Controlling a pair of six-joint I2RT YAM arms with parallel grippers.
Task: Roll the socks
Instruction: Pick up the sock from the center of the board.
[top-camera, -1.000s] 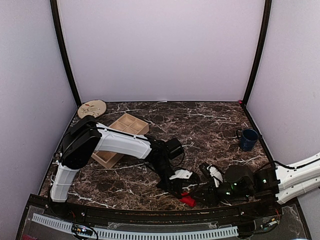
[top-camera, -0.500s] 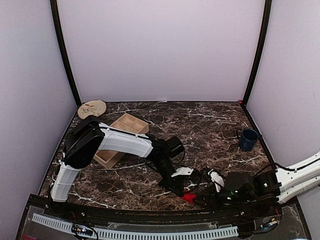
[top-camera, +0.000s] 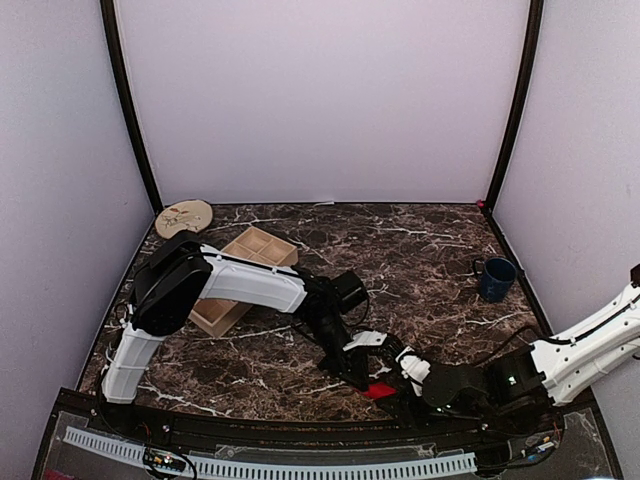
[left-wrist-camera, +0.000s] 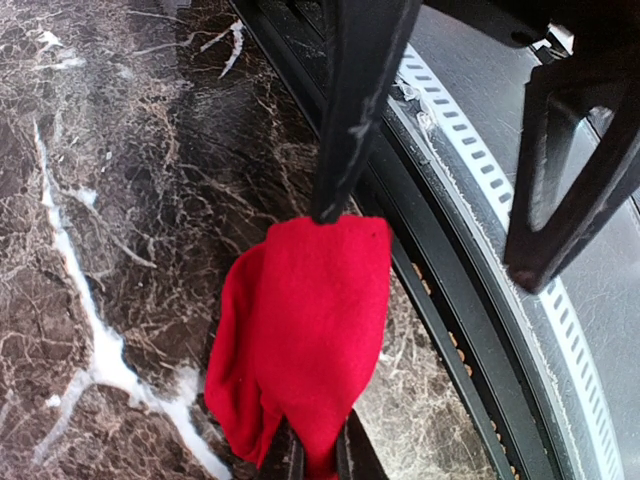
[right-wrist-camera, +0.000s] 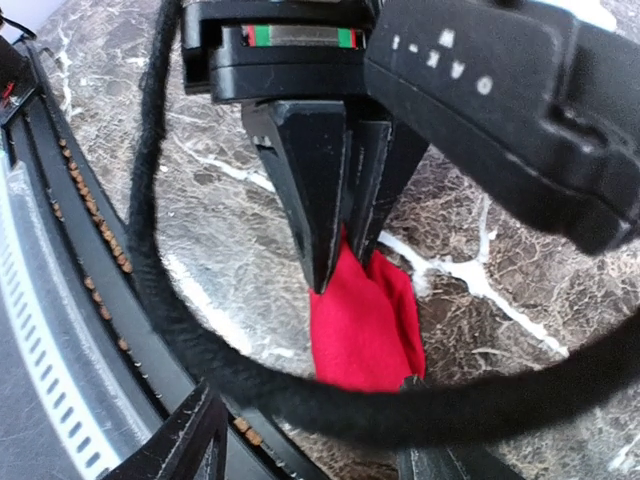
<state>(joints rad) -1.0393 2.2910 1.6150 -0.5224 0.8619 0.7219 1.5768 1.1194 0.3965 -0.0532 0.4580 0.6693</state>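
A bright red sock (top-camera: 380, 391) lies bunched on the marble by the table's front edge. My left gripper (top-camera: 365, 379) is shut on one end of it. In the left wrist view the sock (left-wrist-camera: 305, 340) spreads out from my closed fingertips (left-wrist-camera: 290, 462). My right gripper (top-camera: 400, 386) is open and low, facing the left one. One of its black fingers (left-wrist-camera: 355, 110) touches the sock's far end and the other (left-wrist-camera: 575, 190) stands over the front rail. In the right wrist view the sock (right-wrist-camera: 365, 320) hangs from the left fingers (right-wrist-camera: 320, 200), between my own open right gripper (right-wrist-camera: 310, 455).
A wooden compartment tray (top-camera: 240, 275) sits at the left behind the left arm. A round wooden plate (top-camera: 184, 216) lies at the back left and a blue mug (top-camera: 496, 278) at the right. The black front rail (top-camera: 300, 430) runs just beside the sock. A black cable (right-wrist-camera: 170, 300) loops across the right wrist view.
The right arm has turned its open gripper a little, keeping it by the sock. The left gripper keeps its hold and has shifted slightly.
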